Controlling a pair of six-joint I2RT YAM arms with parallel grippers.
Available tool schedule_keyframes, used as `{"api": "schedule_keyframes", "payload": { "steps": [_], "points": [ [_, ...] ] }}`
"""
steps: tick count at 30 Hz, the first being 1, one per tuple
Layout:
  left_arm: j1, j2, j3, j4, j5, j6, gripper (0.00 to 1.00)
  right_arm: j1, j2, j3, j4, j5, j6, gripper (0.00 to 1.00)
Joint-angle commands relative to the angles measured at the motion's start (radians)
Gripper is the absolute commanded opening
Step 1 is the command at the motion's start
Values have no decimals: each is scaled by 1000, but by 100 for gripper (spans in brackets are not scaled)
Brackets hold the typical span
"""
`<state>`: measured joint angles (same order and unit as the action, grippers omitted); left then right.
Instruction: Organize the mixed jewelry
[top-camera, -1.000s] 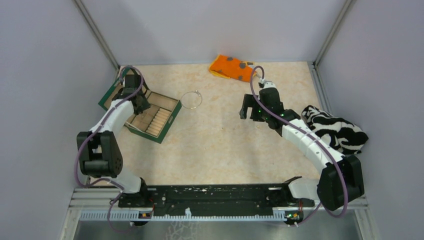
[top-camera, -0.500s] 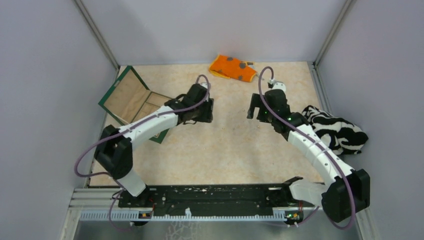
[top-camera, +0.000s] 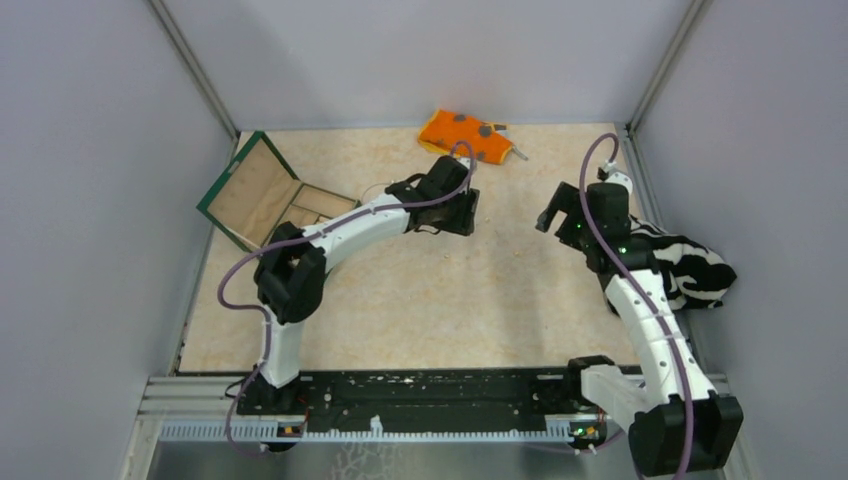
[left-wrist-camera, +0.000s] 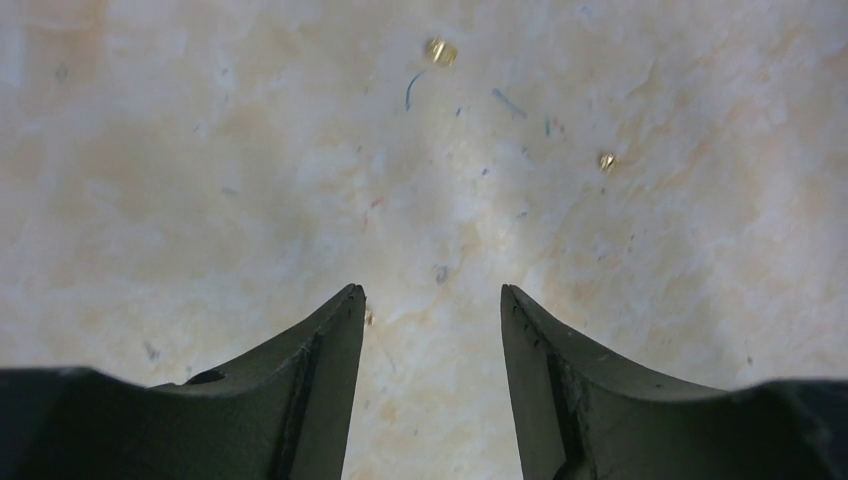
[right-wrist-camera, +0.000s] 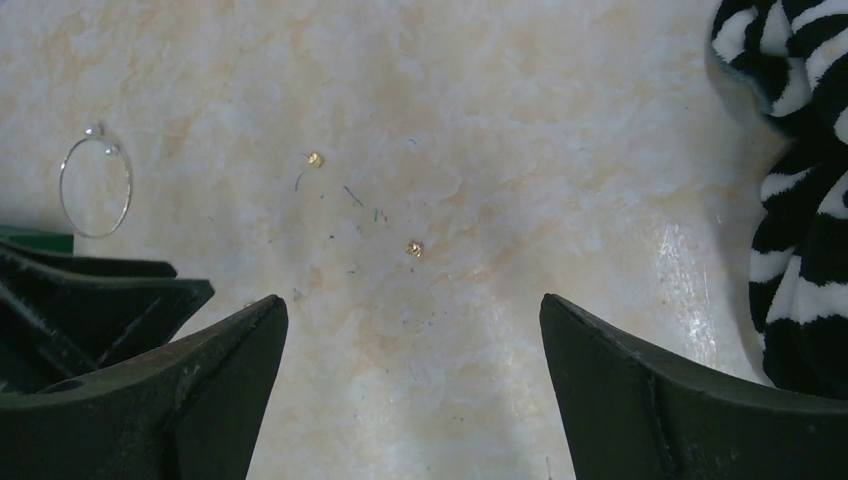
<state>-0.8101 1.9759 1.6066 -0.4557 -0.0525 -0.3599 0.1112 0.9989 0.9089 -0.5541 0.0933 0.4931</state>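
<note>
The thin silvery wire bangle lies flat on the table at the left of the right wrist view; in the top view my left arm mostly hides it. Two tiny gold pieces lie on the table ahead of my left gripper, which is open and empty well above the surface. The same two pieces show ahead of my right gripper, which is wide open and empty. In the top view the left gripper is mid-table and the right gripper faces it from the right.
An open green box with compartments sits at the far left. An orange grey-spotted cloth lies at the back wall. A black-and-white striped cloth lies by the right arm and also shows in the right wrist view.
My left arm has swung from over the green box to the right, across the bangle to mid-table. My right gripper has drawn back to the right, toward the striped cloth.
</note>
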Motion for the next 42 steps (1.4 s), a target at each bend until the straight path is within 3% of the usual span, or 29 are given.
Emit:
{"api": "schedule_keyframes", "payload": {
  "steps": [1,8,17,25,35,42],
  "points": [
    [-27,116,142,-18,-3,-7,58,-11,-76,-26,-4,-44,3,96],
    [-48,294,377,-100,-69,-32,53,-11,-117,-63,17,-48,10,96],
    [-49,423,497,-81,-128,-13,51,-11,-134,-75,58,-43,14,96],
    [-49,499,531,-47,-215,-5,48,-11,-157,-84,29,-39,-6,96],
    [-49,559,565,3,-195,64,48,-11,-190,-113,32,-57,28,95],
    [-49,572,572,1,-174,60,39,-11,-201,-114,20,-46,38,94]
  ]
}}
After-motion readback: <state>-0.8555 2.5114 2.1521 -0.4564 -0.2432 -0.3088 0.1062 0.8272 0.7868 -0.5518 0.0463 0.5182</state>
